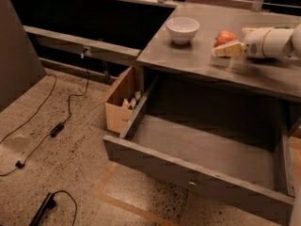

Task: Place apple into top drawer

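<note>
We are centring the white gripper [229, 41], its fingers [228, 50] spread and empty, about the round red-orange apple [225, 35] on the grey counter [188, 55] before squeezing gently.

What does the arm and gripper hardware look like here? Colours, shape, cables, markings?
The gripper, over the grey countertop beside the small red-orange apple, is pale cream and wedge-shaped. The arm behind it is a smooth white rounded cylinder with a thin darker ring. No cables or markings show.
</note>
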You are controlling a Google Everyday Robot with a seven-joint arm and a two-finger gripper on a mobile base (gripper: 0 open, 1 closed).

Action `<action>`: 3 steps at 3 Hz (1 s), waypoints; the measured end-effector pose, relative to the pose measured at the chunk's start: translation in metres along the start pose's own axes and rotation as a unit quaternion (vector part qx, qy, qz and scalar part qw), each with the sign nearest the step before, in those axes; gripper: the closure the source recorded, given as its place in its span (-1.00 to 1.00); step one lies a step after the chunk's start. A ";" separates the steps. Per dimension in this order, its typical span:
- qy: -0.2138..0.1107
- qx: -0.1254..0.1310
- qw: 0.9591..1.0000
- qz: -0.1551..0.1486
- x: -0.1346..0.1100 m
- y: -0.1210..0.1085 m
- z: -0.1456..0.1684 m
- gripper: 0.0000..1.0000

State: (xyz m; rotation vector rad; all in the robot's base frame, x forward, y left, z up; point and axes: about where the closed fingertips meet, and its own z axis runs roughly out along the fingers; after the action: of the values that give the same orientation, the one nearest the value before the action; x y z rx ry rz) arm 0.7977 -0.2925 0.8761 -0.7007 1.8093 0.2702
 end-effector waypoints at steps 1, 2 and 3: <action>-0.004 -0.007 1.000 0.002 0.002 0.000 0.008 -0.42; -0.003 -0.013 1.000 0.006 0.006 0.001 0.015 -0.44; -0.002 -0.016 1.000 0.012 0.011 0.002 0.017 -0.11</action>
State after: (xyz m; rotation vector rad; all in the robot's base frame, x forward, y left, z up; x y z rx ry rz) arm 0.8079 -0.2856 0.8598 -0.7014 1.8138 0.3168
